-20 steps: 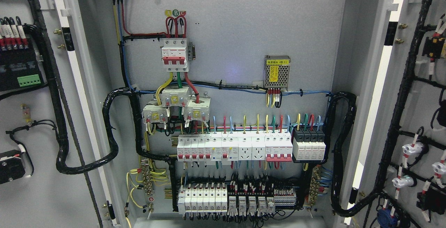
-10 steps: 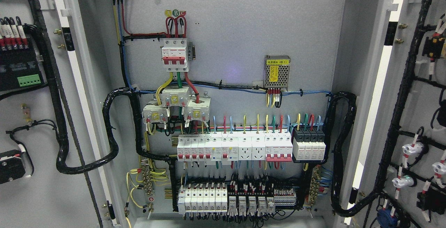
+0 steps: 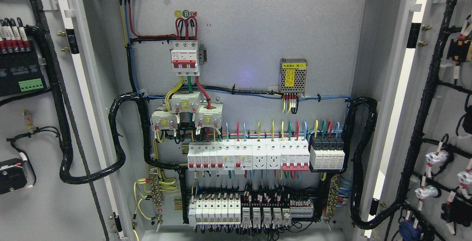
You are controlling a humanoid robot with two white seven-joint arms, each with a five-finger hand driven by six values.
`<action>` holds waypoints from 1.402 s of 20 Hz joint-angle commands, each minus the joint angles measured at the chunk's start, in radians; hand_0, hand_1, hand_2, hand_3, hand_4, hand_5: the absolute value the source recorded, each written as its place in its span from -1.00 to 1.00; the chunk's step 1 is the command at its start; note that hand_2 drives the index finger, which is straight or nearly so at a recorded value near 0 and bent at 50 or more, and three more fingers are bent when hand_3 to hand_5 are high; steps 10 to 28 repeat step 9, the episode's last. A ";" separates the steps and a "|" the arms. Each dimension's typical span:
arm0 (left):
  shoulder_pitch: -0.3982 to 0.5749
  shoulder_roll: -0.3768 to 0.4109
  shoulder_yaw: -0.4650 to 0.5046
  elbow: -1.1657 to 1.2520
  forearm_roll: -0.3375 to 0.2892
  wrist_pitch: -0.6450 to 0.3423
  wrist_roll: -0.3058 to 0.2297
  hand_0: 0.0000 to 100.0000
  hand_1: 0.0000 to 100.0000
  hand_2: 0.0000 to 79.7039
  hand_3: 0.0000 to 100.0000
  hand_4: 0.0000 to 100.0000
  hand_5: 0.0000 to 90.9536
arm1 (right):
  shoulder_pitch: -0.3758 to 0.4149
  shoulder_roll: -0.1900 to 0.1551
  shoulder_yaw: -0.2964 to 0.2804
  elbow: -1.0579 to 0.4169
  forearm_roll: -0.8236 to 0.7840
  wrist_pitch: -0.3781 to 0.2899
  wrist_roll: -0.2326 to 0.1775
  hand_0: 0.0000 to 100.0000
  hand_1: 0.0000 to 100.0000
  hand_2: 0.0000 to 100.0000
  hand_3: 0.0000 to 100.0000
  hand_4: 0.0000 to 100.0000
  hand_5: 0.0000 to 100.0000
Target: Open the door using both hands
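Neither of my hands shows anywhere in the head view, so I cannot tell whether their fingers are spread, curled or holding anything. Both doors of the cabinet stand wide open: the left door [image 3: 40, 123] fills the left edge and the right door [image 3: 442, 115] the right edge, each cut off by the frame so that only its inner face shows. On the left door a black terminal block with a green connector [image 3: 22, 75] sits near the upper edge, and a black cable bundle [image 3: 92, 171] loops from it into the cabinet. The right door carries a black wire harness [image 3: 420, 130] with white and red fittings; its lowest parts run out of view at the bottom right corner. Between the doors, the grey back panel [image 3: 258, 31] holds a red-and-white main breaker [image 3: 184, 58] toward the top, a small perforated power supply with a yellow label [image 3: 293, 76] to its right, a row of white breakers [image 3: 247, 155] across the middle, and a lower row of breakers and terminals [image 3: 250, 211] near the bottom edge. The print on the labels is too small to read, and the wiring under the lowest row is cut off by the frame.
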 commanded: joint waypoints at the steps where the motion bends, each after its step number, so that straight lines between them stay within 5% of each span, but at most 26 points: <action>1: -0.004 -0.034 0.034 0.078 0.000 -0.015 -0.003 -1.00 -1.00 -1.00 -1.00 -0.94 -1.00 | 0.001 0.046 -0.002 0.075 0.031 0.009 -0.002 -0.79 -1.00 -1.00 -1.00 -1.00 -1.00; 28: -0.003 -0.037 0.033 0.051 0.000 -0.017 -0.003 -1.00 -1.00 -1.00 -1.00 -0.94 -1.00 | 0.003 0.046 -0.001 0.076 0.034 0.015 -0.002 -0.79 -1.00 -1.00 -1.00 -1.00 -1.00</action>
